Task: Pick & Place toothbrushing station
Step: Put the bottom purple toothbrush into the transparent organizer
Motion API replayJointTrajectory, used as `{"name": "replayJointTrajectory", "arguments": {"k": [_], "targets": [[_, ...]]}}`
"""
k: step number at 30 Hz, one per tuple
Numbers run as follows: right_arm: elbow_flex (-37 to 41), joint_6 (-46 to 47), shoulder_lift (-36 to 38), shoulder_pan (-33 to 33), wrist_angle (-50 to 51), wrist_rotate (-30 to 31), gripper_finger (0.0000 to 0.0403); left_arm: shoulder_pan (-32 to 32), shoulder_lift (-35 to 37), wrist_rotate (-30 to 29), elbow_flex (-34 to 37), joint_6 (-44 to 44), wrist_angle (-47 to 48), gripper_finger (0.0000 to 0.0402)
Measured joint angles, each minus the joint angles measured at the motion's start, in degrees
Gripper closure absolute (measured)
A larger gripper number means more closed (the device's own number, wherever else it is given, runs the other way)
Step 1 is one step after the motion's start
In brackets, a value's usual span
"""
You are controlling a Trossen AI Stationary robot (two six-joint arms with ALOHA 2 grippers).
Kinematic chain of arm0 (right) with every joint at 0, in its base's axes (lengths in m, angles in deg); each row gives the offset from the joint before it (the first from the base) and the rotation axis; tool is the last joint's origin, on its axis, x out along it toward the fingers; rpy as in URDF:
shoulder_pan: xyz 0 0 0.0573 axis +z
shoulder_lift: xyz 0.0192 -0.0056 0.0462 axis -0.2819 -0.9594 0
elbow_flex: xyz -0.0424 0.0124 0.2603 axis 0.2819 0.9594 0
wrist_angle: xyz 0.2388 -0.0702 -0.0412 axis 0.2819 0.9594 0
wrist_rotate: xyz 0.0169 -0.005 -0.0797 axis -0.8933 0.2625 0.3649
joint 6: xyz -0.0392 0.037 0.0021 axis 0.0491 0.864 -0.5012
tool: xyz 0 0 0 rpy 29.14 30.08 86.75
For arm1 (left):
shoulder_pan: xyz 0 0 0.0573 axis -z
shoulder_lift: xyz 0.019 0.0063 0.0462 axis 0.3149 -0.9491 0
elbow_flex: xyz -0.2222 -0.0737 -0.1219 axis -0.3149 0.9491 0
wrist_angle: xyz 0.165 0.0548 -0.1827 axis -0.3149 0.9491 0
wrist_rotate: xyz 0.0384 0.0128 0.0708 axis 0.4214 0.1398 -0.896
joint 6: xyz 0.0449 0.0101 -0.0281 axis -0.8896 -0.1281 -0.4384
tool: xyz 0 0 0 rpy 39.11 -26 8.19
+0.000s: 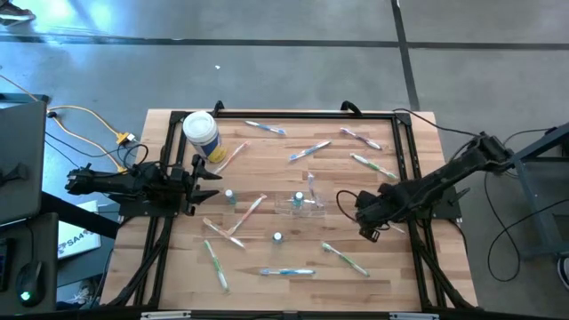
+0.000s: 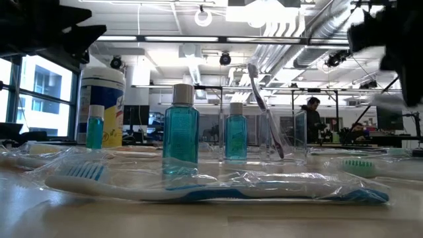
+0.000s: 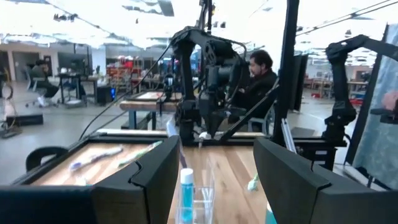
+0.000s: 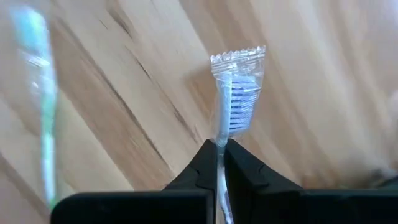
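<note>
My right gripper (image 1: 369,229) hangs over the table's right part, shut on a plastic-wrapped toothbrush with blue bristles (image 4: 239,93). A clear cup (image 1: 302,205) stands mid-table with one toothbrush (image 2: 264,106) leaning inside it. Small blue bottles with white caps (image 1: 229,196) (image 1: 277,237) stand upright near it. Several wrapped toothbrushes (image 1: 286,272) lie flat on the wood. My left gripper (image 1: 209,173) waits open at the table's left side, with nothing between its fingers (image 3: 155,171). My right gripper pinches the wrapped toothbrush's neck, just behind the bristle head (image 4: 219,142), between its two fingers. The fingers point down from above and the brush lies across them. Its head sticks out beside the fingertips, clear of the wood.
A white-lidded canister with a yellow label (image 1: 201,133) stands at the far left. A black frame (image 1: 404,151) borders the wooden top. A green-headed toothbrush (image 4: 38,81) lies on the wood beside the held one. People sit in the room beyond (image 3: 261,81).
</note>
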Motion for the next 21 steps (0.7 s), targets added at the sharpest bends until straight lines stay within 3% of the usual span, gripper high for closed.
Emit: {"name": "replayJointTrajectory", "arguments": {"k": [6, 10, 15, 21], "targets": [[-1.68, -10.80, 6.62, 2.48, -10.46, 11.94, 0.0398, 0.02, -0.02, -0.24, 0.00, -0.30, -0.33, 0.0194], [-1.68, -22.01, 9.21, 2.52, -21.28, 17.73, 0.0398, 0.00, -0.45, -3.56, 0.00, 0.67, -0.48, 0.0188], [-1.73, -33.46, 9.85, 2.50, -32.22, 18.42, 0.0398, 0.00, -3.72, -4.18, 0.00, 4.21, -6.41, 0.0143], [-1.73, -45.40, 9.65, 1.15, -42.58, 18.46, 0.0398, 0.00, -13.41, -2.77, -0.96, 3.51, -16.42, 0.0100]]}}
